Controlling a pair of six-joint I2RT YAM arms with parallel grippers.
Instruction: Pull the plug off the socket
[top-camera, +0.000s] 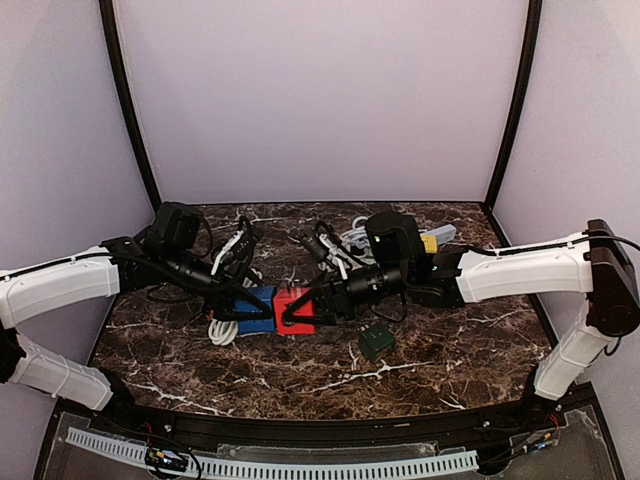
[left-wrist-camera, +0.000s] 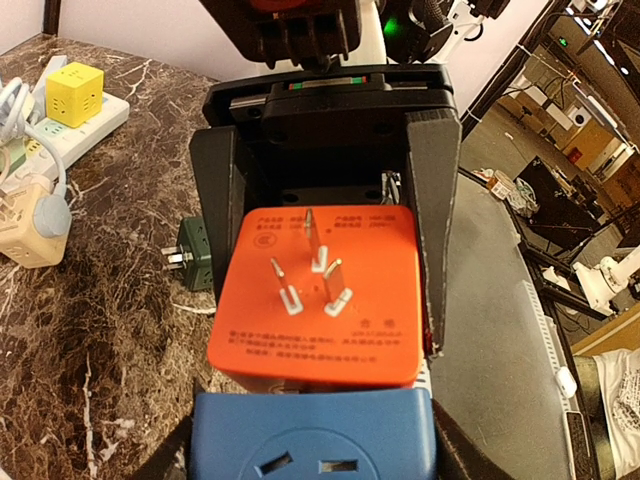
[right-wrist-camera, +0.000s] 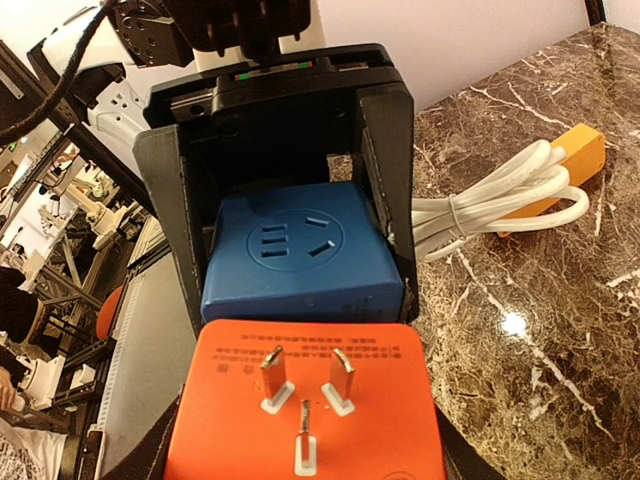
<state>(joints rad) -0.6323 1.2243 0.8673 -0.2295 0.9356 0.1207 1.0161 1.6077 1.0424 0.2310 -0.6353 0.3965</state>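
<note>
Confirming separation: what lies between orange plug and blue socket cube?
Nothing: no visible gap between orange plug and blue socket cube, prongs free, both wrist views.

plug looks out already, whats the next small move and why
Probably ease the right gripper back, carrying the orange plug farther from the blue socket in the left gripper: its prongs are bare and clear, but the two cubes sit close together.
</note>
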